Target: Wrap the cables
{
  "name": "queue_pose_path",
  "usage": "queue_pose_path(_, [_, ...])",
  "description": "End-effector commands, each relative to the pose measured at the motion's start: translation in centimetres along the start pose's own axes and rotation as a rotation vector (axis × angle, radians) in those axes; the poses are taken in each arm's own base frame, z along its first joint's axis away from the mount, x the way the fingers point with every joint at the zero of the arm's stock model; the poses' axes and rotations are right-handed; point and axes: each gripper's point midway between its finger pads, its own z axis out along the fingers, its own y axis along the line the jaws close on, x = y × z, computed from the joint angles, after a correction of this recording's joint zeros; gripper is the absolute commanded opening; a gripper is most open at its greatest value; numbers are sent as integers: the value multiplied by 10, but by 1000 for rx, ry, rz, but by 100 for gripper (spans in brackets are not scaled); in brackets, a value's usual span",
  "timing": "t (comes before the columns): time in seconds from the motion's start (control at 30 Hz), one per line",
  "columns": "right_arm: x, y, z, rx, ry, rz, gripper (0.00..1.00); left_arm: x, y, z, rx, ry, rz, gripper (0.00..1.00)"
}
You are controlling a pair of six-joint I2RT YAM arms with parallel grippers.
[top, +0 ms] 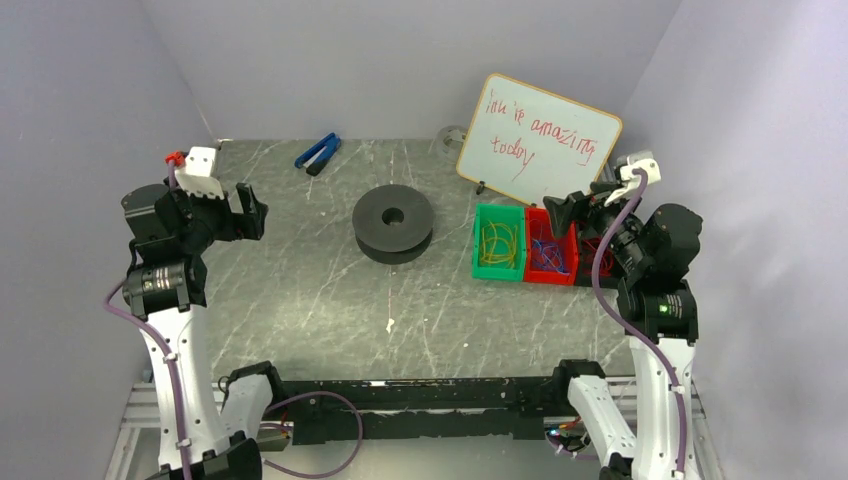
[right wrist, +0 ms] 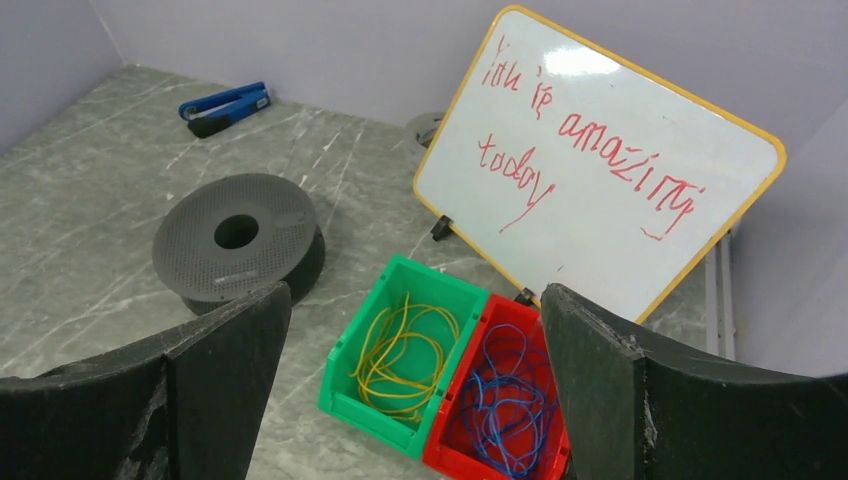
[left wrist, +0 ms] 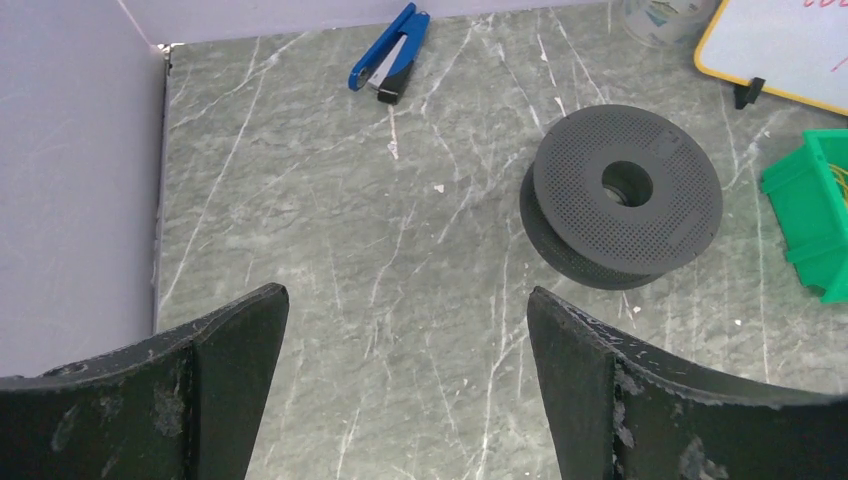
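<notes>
Left fingers (left wrist: 210, 390) spread wide over table (left wrist: 400, 250), gripping nothing; black spool (left wrist: 660, 200) ahead-right. Right fingers (right wrist: 200, 390) likewise agape, empty; yellow cables (right wrist: 400, 350) coiled in green bin (right wrist: 338, 372) just ahead, between them.

Top external camera: fixed high behind the arm bases, facing 12 o'clock and angled down, far enough back to take in the whole surface (top: 300, 300).

Left wrist camera: behind the left hand (left wrist: 408, 300), well above the surface, facing about 2 o'clock.

Right wrist camera: behind the right hand (right wrist: 415, 290), facing between 11 and 12 o'clock.

Common to all three: spool (top: 393, 224), stapler (top: 318, 153), green bin (top: 497, 275).
</notes>
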Motion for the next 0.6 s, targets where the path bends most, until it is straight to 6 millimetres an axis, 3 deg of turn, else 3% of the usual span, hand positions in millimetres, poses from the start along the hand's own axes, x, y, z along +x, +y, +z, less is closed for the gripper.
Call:
queue_pose_path(0.0, [-13,3,0,-13,-49,-9,99,-10,-8,0,58,-38,-1,94])
queue_pose_path(0.23, [13,8,10,-100,-3,-137,99,-5,-13,1,101,-35,21,94])
queue_pose_path(0.57, [29,22,15,-203,19,-149,99,11,-21,10,186,-9,69,94])
